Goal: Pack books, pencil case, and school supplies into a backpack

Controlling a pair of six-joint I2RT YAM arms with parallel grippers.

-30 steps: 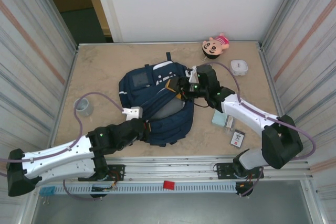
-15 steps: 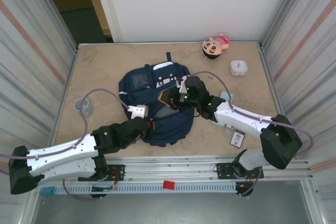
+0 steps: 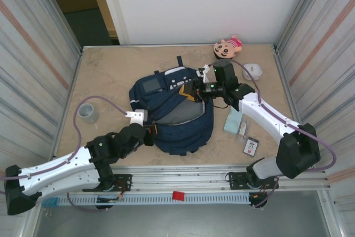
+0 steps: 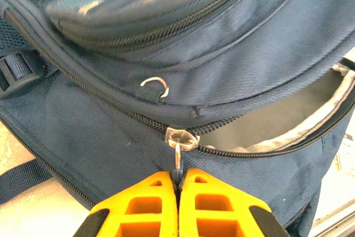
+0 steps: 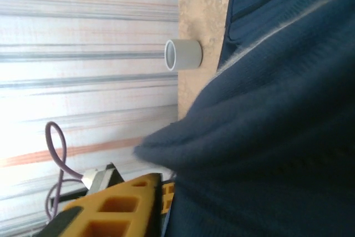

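The navy backpack (image 3: 172, 116) lies mid-table with its main zip partly open, showing a grey lining (image 4: 288, 120). My left gripper (image 4: 178, 177) is shut on the metal zipper pull (image 4: 178, 156) at the bag's near left side (image 3: 148, 131). My right gripper (image 3: 195, 91) sits at the bag's far right rim; in its wrist view dark fabric (image 5: 266, 137) drapes over one finger, so I cannot tell how its jaws stand. The mint pencil case (image 3: 233, 120), a small clear piece (image 3: 242, 130) and a black-and-white packet (image 3: 251, 146) lie to the right of the bag. The books are hidden.
A pink doll (image 3: 227, 48) and a white rounded box (image 3: 252, 71) sit at the back right. A grey cup (image 3: 87, 113) stands left of the bag, with my left arm's cable looping round it. Metal walls close both sides.
The backpack has shifted to the right and its opening gapes wider. My right gripper rose back toward the far rim; my left gripper rose slightly with the zipper pull.
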